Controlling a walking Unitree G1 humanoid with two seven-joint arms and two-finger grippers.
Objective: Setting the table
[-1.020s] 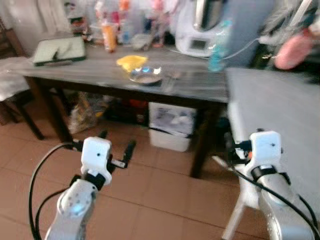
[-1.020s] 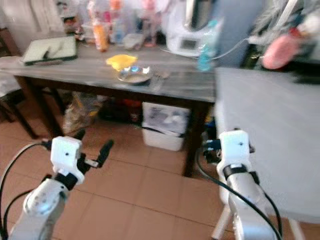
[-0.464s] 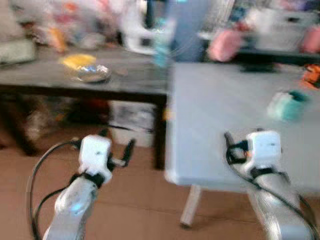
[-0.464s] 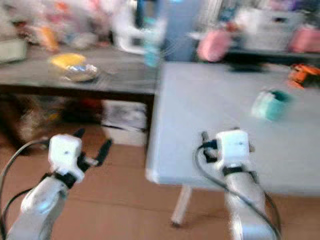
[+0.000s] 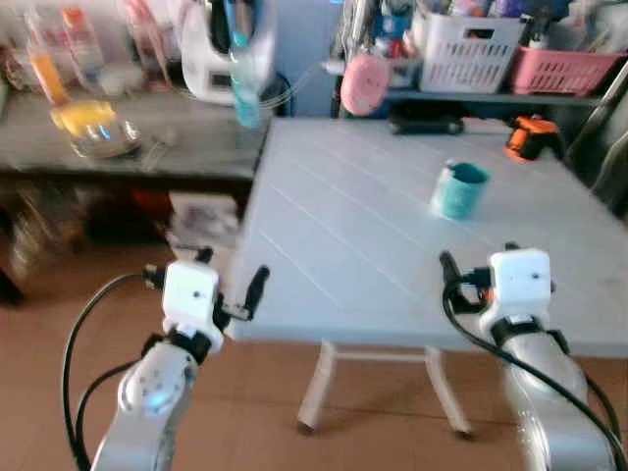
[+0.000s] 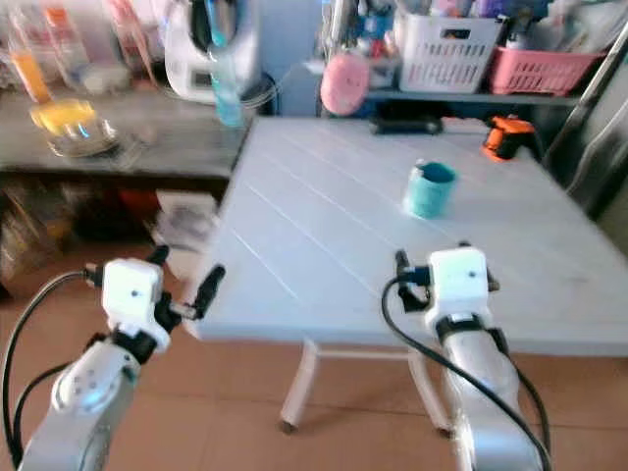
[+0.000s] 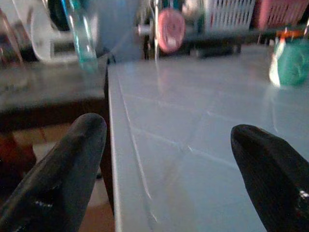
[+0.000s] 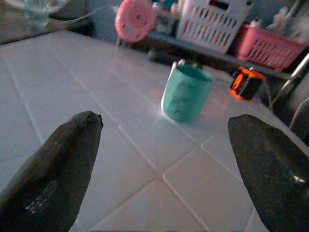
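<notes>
Everything has slid to the left since the earlier picture because the camera turned, so the white bench (image 5: 392,235) now sits in the middle of the frame and the dark bench (image 5: 128,157) is at the upper left.

Nearest, at the lower left, the left gripper (image 5: 201,280) hangs in the air just before the white bench's near corner. Its fingers (image 7: 63,169) are wide apart and hold nothing. At the lower right, the right gripper (image 6: 432,267) is over the near edge of the white bench. Its fingers (image 8: 53,159) are wide apart too and hold nothing.

Farther back, right of the middle, a green cup (image 5: 460,189) stands upright on the white bench, well apart from both grippers. Behind it, at the upper right, lies an orange thing (image 5: 525,137). A silver bowl (image 5: 98,142) sits on the dark bench. At the very back, a white basket (image 5: 466,49) and a pink basket (image 5: 569,69) stand on a shelf.
</notes>
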